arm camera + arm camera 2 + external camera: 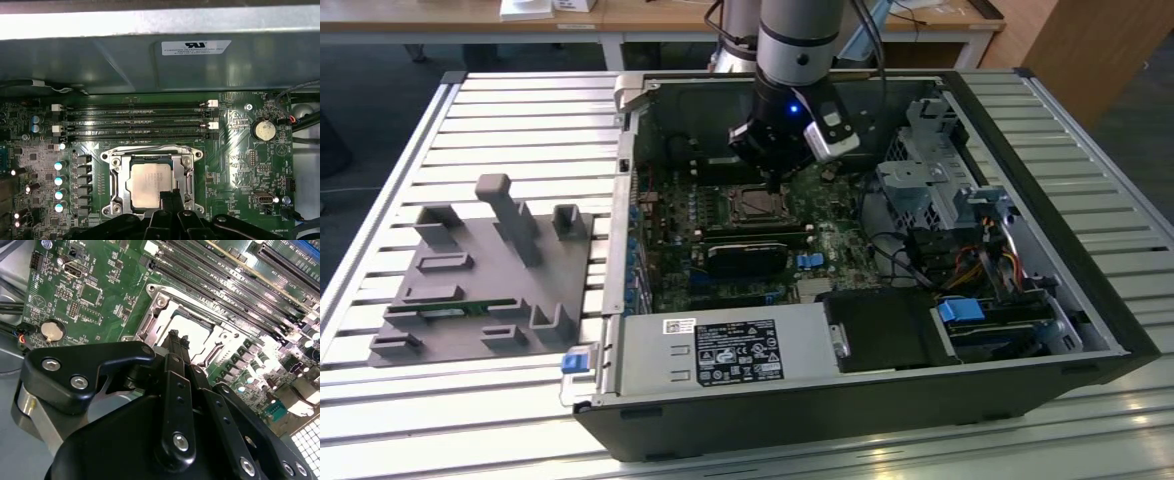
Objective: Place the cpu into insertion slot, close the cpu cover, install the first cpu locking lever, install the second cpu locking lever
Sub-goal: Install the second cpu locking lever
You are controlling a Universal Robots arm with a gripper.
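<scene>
CPU [151, 184], the small flat square chip with a dull grey metal top, sits flat inside the socket on the green motherboard [235, 165], directly under the jaws' tips. The thin silvery metal cpu cover [151, 157] with a square window looks laid down around it, chip top showing through; I can't tell whether either locking lever is latched.

Gripper [169, 196]: black jaws look pressed together into one narrow point with nothing between them, tip at the chip's near edge. Contact or a small gap, can't tell.

Judgement: step in hand reads as seating the chip or closing the cover. To do it well, push straight down with light force, keep the tip off the socket's pins and on the frame rather than the chip's corner, and check the frame sits level all round.

Pose: in the exterior view the arm comes down near-vertical into the open black computer case [881, 400], wrist just above the socket, memory slots [135, 125] beyond the jaws. Case rests on a slatted metal desk [534, 110].
</scene>
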